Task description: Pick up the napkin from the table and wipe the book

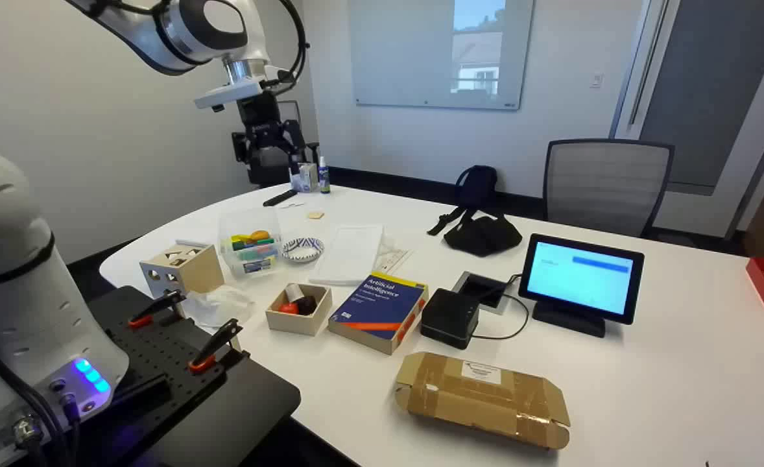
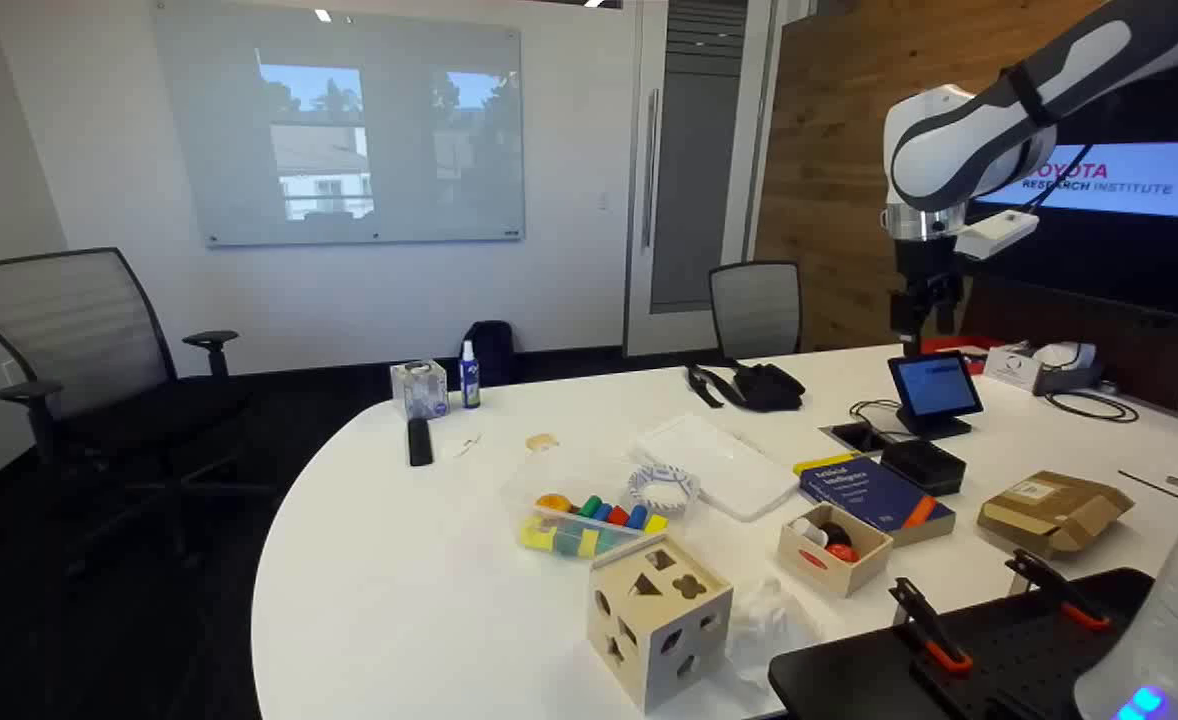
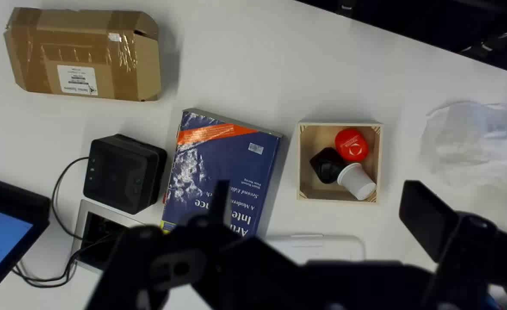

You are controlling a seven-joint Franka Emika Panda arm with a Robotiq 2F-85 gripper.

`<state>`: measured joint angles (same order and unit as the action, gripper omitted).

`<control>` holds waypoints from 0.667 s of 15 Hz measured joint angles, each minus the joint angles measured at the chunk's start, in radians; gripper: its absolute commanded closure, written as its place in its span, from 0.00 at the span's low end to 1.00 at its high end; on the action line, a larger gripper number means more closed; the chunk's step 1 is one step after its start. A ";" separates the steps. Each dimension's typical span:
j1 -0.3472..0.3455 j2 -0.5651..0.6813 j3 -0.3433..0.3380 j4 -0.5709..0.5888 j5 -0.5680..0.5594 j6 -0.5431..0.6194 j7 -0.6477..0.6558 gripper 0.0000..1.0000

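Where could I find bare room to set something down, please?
The table has bare room along its rounded end, between the long black object and wooden cube, and between the small screen, cardboard package and red tray. It is crowded around the book, the wooden box and black device close on either side.

Wht napkin [image 1: 220,306] crumpled, dk-blue book [image 1: 382,308] flat, both on tbl [image 1: 674,370].
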<state>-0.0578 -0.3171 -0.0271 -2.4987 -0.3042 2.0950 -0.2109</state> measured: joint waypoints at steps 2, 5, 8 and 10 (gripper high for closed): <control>0.000 0.000 0.000 0.000 0.000 0.000 0.000 0.25; 0.002 0.002 0.000 -0.001 0.000 0.003 0.000 0.00; 0.026 0.032 0.006 -0.020 0.000 0.074 0.000 0.00; 0.053 0.065 0.024 -0.047 0.001 0.148 0.002 0.00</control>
<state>-0.0047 -0.2516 -0.0035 -2.5460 -0.3034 2.2434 -0.2090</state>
